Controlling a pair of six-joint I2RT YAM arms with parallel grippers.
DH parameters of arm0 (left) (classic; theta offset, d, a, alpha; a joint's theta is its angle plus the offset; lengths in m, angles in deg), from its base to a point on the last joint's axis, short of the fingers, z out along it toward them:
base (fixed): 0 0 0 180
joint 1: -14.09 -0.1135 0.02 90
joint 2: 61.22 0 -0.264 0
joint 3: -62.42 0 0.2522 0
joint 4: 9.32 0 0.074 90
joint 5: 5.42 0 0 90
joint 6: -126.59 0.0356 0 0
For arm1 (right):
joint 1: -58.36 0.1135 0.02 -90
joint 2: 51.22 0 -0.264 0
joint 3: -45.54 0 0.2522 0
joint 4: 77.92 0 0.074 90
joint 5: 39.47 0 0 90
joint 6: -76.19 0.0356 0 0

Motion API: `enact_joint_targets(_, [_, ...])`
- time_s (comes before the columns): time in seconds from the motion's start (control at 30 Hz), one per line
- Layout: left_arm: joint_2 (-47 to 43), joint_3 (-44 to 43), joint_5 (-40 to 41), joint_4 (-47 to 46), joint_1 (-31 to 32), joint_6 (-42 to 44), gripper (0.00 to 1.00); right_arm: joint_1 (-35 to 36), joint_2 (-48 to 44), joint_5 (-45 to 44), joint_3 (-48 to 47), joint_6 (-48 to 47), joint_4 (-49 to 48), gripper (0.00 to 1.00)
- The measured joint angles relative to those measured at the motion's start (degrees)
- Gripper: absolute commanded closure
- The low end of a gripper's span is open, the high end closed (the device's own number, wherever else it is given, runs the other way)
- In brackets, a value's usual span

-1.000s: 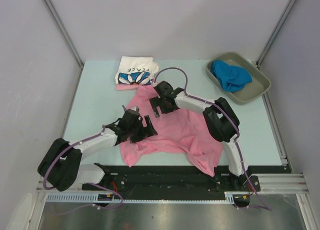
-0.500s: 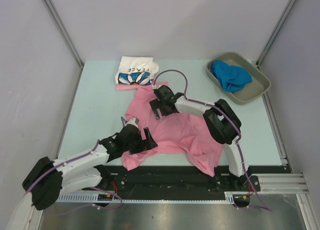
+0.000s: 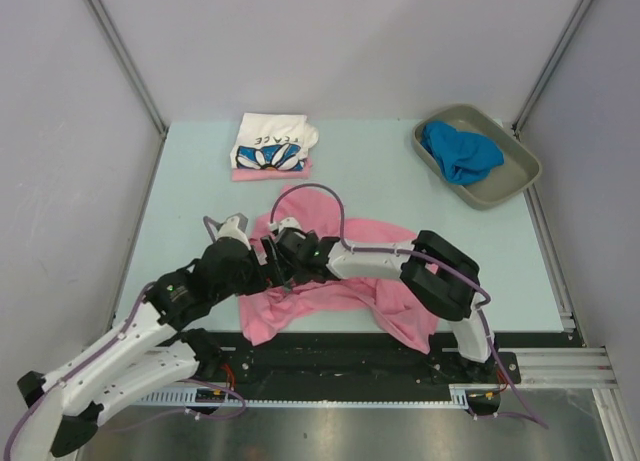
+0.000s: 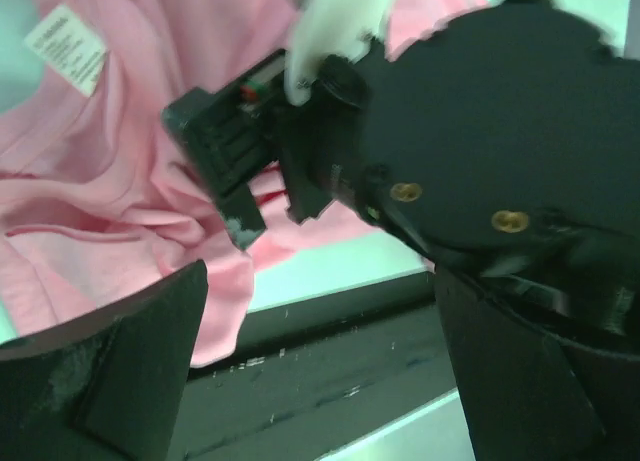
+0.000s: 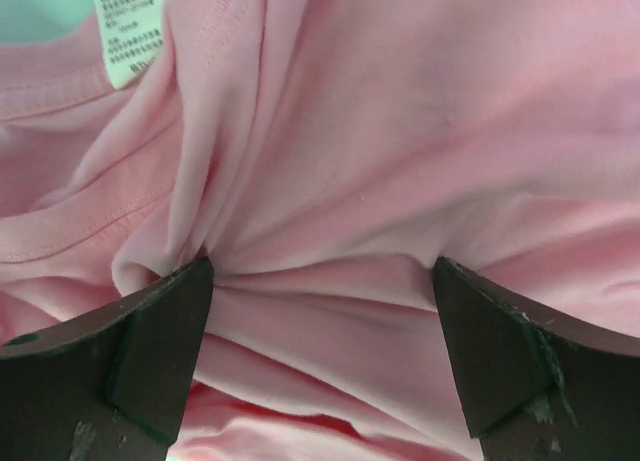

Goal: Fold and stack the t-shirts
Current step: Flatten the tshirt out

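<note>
Mint table (image 3: 200, 181), pink tee (image 3: 310, 303) crumpled at near edge.
Far R: tray (image 3: 505, 186) w/ blue tee (image 3: 460, 151) bunched inside; far L: white flower-print tee (image 3: 272, 141) atop folded pink tee (image 3: 270, 172). L gripper (image 4: 318, 281) spread, empty; R gripper (image 5: 322, 271) spread, pink folds btwn fingers (image 5: 150, 351).

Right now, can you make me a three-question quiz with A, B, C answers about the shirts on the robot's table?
1. Where is the blue shirt? A) in the grey tray B) on the floor C) on a shelf
2. What colour is the big crumpled shirt? A) green B) pink C) yellow
3. The white flower-print shirt is A) hanging B) spread wide C) folded
Answers: 1 A, it lies heaped in the tray. 2 B, pink cloth shows in both wrist views. 3 C, it is a neat small rectangle.
</note>
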Motion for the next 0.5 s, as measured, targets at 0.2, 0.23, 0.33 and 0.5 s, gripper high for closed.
enact_joint_targets(0.2, [-2.05,-9.68,-0.24,12.87,1.05,3.58,0.00,4.09,-1.57,3.50,0.74,4.02,0.37,0.03])
enact_joint_targets(0.23, [-2.29,-11.34,0.33,13.84,0.98,3.93,0.00,4.31,-2.21,3.96,1.18,4.55,0.87,0.03])
enact_joint_targets(0.33, [-3.32,-15.30,3.32,14.56,0.46,4.22,0.00,4.04,-4.35,3.80,1.60,4.98,4.59,0.04])
enact_joint_targets(0.5, [-5.81,-17.79,8.31,13.49,-0.22,3.82,0.00,-2.47,-3.61,3.10,-9.11,0.57,12.13,0.04])
